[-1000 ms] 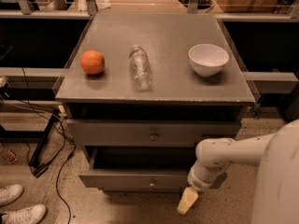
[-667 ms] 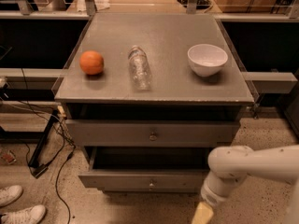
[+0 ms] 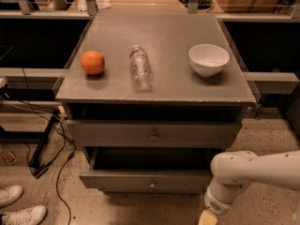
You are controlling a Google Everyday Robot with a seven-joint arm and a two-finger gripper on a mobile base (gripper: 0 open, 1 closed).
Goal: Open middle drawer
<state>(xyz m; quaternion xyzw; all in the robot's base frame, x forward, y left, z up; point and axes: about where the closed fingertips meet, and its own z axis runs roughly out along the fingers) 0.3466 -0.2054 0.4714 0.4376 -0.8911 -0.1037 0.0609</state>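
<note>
The middle drawer (image 3: 187,180) is the grey front with a small round knob (image 3: 151,185), below the taller-fronted drawer (image 3: 112,134). It stands pulled out toward me, with a dark gap showing behind its front. My gripper (image 3: 207,218) hangs from the white arm (image 3: 243,170) at the bottom edge of the camera view. It is in front of the drawer's right end and below it, not touching it. Most of the gripper is cut off by the frame.
On the cabinet top (image 3: 164,29) lie an orange (image 3: 92,62), a clear plastic bottle (image 3: 140,67) on its side and a white bowl (image 3: 209,59). Cables (image 3: 61,168) and white shoes (image 3: 18,210) are on the floor at the left.
The arm has swung right, taking the gripper away from the drawer front to the frame's bottom edge. The drawers and tabletop objects have not moved.
</note>
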